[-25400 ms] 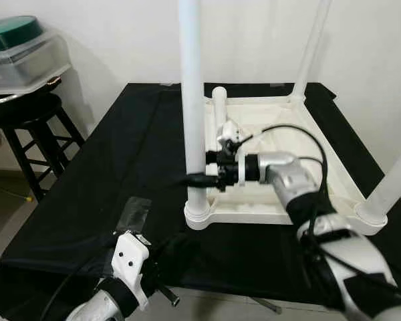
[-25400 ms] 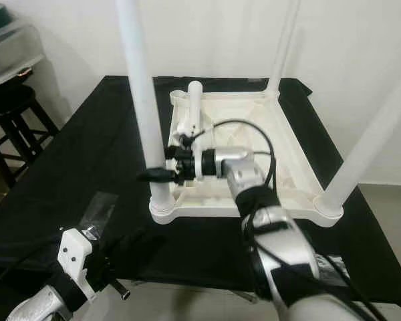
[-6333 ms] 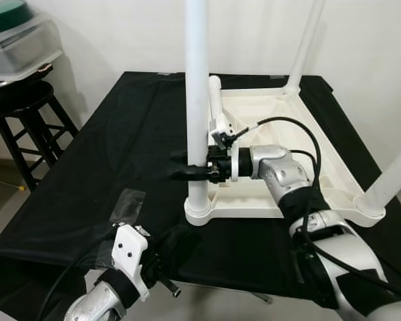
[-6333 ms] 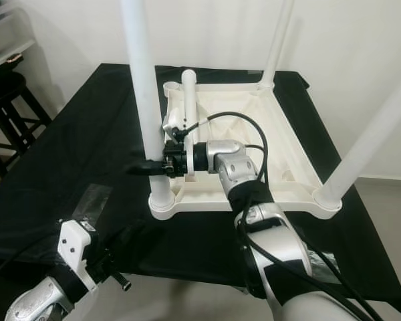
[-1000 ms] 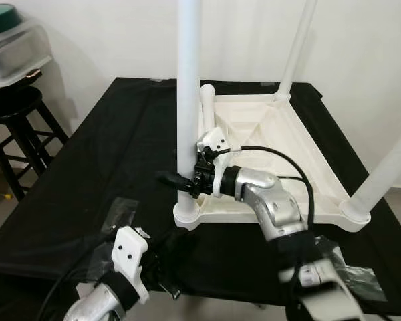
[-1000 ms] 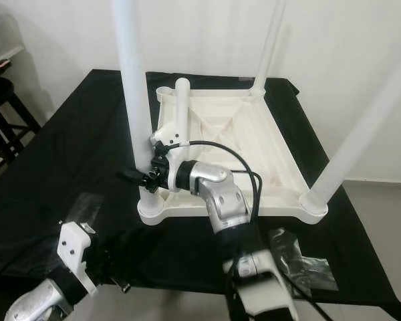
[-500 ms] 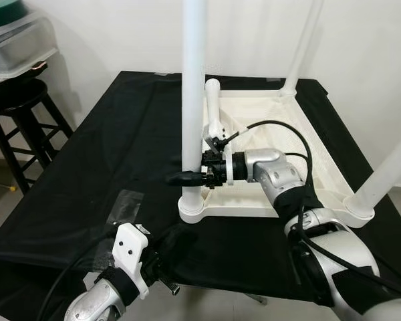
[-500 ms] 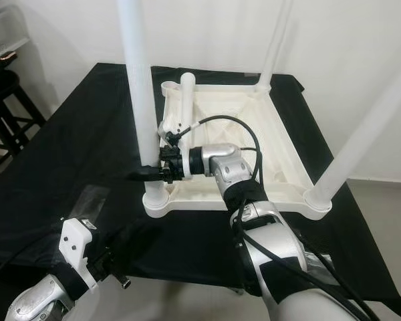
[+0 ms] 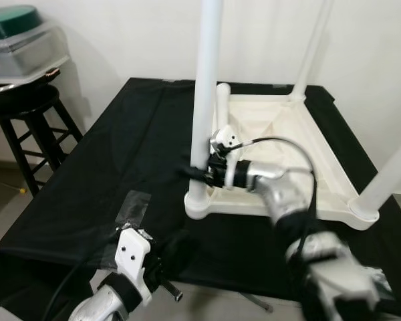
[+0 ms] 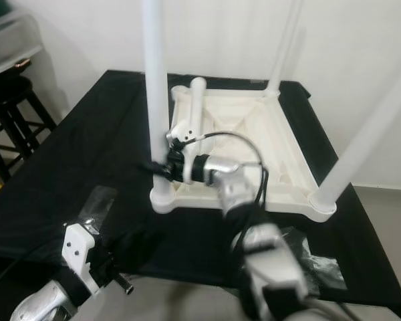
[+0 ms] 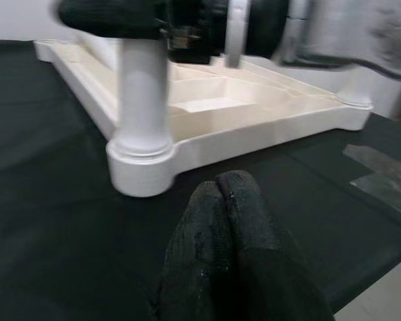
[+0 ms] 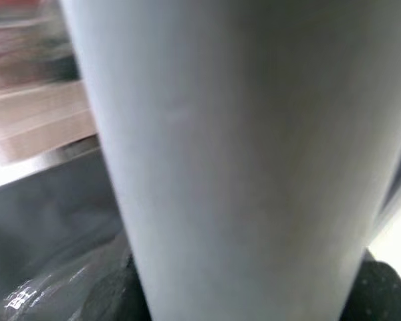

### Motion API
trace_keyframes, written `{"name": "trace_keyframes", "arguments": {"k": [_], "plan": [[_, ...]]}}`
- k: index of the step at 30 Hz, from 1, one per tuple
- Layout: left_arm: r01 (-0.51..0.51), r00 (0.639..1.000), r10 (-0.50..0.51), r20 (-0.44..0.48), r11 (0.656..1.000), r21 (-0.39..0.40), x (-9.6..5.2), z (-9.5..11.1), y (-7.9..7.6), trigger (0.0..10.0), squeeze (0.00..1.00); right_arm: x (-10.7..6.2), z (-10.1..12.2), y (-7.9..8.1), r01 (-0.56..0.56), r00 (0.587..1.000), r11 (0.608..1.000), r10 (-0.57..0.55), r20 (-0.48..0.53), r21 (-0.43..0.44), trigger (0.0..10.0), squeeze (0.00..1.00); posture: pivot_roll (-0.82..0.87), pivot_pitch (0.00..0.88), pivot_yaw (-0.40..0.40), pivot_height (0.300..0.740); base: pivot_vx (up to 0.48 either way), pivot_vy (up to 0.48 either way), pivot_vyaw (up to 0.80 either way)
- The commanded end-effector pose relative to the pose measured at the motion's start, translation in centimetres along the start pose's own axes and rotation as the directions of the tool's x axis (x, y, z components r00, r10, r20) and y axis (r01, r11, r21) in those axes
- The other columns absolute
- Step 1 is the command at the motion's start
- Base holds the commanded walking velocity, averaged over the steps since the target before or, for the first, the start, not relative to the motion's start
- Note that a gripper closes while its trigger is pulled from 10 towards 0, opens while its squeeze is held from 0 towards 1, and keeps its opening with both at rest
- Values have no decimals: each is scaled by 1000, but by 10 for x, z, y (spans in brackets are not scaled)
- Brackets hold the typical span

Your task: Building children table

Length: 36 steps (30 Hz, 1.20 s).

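**A:** How far along are you?

**B:** Upside-down tabletop (image 9: pixel 301 150) sits on the black cloth (image 9: pixel 113 167). Your right gripper (image 9: pixel 199 170) looks clamped on the near-left leg (image 9: pixel 206 87); the far-left leg (image 9: pixel 222 107) seems unseated. Left gripper (image 11: pixel 230 200) idles, fingers pressed together.

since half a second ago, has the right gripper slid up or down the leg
No. The right gripper still clamps the near-left leg just above its corner socket, at about the same height; the camera itself shifted.
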<state>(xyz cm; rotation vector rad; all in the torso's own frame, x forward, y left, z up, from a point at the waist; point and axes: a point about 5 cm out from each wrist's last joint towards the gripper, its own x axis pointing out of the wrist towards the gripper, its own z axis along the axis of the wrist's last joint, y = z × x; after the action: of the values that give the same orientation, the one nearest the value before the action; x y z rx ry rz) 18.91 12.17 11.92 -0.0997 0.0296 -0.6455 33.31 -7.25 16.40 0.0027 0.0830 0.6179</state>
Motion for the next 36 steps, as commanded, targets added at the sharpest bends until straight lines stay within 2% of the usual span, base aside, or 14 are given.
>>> {"name": "trace_keyframes", "arguments": {"k": [1,10,11,12,13,18,19,21,22,25,26,28,31,36], "plan": [[1,1000,-1,-4,1000,4,-2,2,2,10000,0,-15,-43,13,41,973,997,-25,-227,65,0,0,27,93,-16,740,0,0,0],[1,1000,-1,-7,1000,0,-3,2,2,10000,0,-2,-33,19,-107,975,994,104,-196,-5,0,0,25,88,-14,740,0,0,0],[-6,1000,6,-4,1000,3,-3,2,3,10000,0,0,-31,19,-109,975,994,107,-195,1,10000,0,31,83,-17,740,0,0,0],[-11,1000,11,-2,1000,5,-3,2,3,10000,0,2,-28,17,-110,976,994,111,-189,13,10000,0,31,83,-17,740,0,0,0],[-13,1000,13,-2,1000,6,-3,2,3,10000,0,4,-24,15,-114,977,993,115,-181,15,10000,1000,32,79,-16,740,0,0,0],[-13,1000,13,-3,1000,7,-2,2,4,10000,0,6,7,21,-274,957,962,274,-99,19,10000,1000,40,71,-17,740,0,0,0],[-12,1000,12,-4,1000,7,-1,2,5,10000,0,8,19,17,-362,931,932,360,-65,-7,10000,886,45,63,-14,740,0,0,0],[-11,1000,11,-4,1000,7,0,2,5,10000,0,9,29,13,-434,901,901,432,-39,-30,10000,886,45,63,-14,740,0,0,0],[-10,1000,10,-5,1000,7,0,2,5,10000,0,10,40,5,-510,860,857,510,-18,-67,10000,0,50,60,-13,740,0,0,0],[-10,1000,10,-6,1000,7,1,1,5,10000,0,10,54,-6,-607,793,784,609,-25,-130,10000,0,55,57,-12,740,0,0,0],[-12,1000,12,-7,1000,8,1,1,5,10000,0,11,61,-13,-686,724,703,686,-79,-188,10000,0,59,55,-11,740,0,0,0],[-13,1000,13,-7,1000,9,1,1,5,10000,0,11,63,-15,-703,707,683,700,-94,-199,10000,0,59,55,-11,740,0,0,0],[-15,1000,15,-9,1000,11,0,0,6,10000,0,13,65,-14,-787,615,586,770,-169,-192,10000,0,67,50,-9,740,0,0,0],[-16,1000,16,-11,1000,12,0,0,6,10000,0,16,66,-13,-804,593,565,784,-183,-183,10000,0,69,51,-10,740,0,0,0]]}}
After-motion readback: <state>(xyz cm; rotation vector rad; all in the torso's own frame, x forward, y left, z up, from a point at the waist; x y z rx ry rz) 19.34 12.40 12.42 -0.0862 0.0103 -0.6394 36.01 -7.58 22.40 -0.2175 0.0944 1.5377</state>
